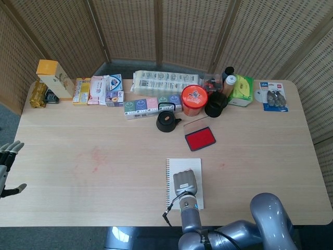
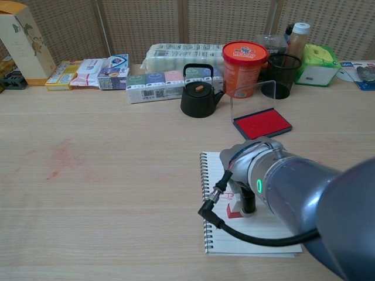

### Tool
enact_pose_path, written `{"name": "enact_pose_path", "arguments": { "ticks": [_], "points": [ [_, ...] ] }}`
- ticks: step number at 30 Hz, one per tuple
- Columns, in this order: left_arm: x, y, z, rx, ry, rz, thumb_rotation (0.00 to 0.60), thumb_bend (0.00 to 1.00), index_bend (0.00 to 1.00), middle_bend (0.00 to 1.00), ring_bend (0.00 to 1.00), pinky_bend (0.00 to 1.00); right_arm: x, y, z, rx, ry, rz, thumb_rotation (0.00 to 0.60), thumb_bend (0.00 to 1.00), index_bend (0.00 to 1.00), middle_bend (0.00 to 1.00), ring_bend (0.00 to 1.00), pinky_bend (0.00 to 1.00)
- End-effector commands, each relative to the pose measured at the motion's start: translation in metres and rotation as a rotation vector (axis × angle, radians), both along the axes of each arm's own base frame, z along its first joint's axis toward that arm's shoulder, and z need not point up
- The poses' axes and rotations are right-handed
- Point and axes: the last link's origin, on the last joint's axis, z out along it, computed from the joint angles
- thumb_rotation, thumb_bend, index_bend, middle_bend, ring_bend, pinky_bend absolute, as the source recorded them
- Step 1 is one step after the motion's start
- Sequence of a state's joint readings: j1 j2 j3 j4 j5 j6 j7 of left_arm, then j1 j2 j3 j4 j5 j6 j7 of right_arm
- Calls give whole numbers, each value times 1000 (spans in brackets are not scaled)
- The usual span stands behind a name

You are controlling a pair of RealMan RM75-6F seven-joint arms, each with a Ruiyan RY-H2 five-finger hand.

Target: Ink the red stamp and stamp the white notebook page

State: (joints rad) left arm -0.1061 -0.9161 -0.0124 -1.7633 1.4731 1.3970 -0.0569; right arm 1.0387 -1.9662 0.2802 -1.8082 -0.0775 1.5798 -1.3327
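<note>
The white spiral notebook (image 2: 258, 235) lies open near the table's front edge, also seen from the head view (image 1: 195, 165). My right hand (image 2: 245, 198) grips the red stamp (image 2: 234, 209) and holds it down on the page's upper left part; the grey forearm hides most of the hand. From above, the back of the hand and the wrist (image 1: 186, 183) show over the page. The red ink pad (image 2: 262, 123) lies behind the notebook, uncovered. My left hand (image 1: 7, 167) hangs open off the table's left edge.
The ink pad's clear lid (image 2: 253, 99) stands upright behind it. A black teapot (image 2: 199, 93), an orange tub (image 2: 244, 65) and a black cup (image 2: 283, 76) stand just beyond. Boxes and packets (image 2: 105, 67) line the back edge. A faint red stain (image 2: 61, 155) marks the left tabletop.
</note>
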Motion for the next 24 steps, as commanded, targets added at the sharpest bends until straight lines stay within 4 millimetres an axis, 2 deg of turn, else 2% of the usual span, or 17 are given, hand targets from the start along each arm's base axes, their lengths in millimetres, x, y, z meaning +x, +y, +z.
{"name": "enact_pose_path", "arguments": {
  "ticks": [1, 24],
  "points": [
    [0, 0, -1, -2, 2, 0, 600, 0, 0, 12, 0, 13, -4, 0, -3, 6, 3, -5, 600, 443, 704, 1000, 1000, 1000],
    [0, 0, -2, -4, 4, 2, 600, 0, 0, 12, 0, 13, -10, 0, -8, 8, 9, -13, 600, 442, 705, 1000, 1000, 1000]
  ]
}}
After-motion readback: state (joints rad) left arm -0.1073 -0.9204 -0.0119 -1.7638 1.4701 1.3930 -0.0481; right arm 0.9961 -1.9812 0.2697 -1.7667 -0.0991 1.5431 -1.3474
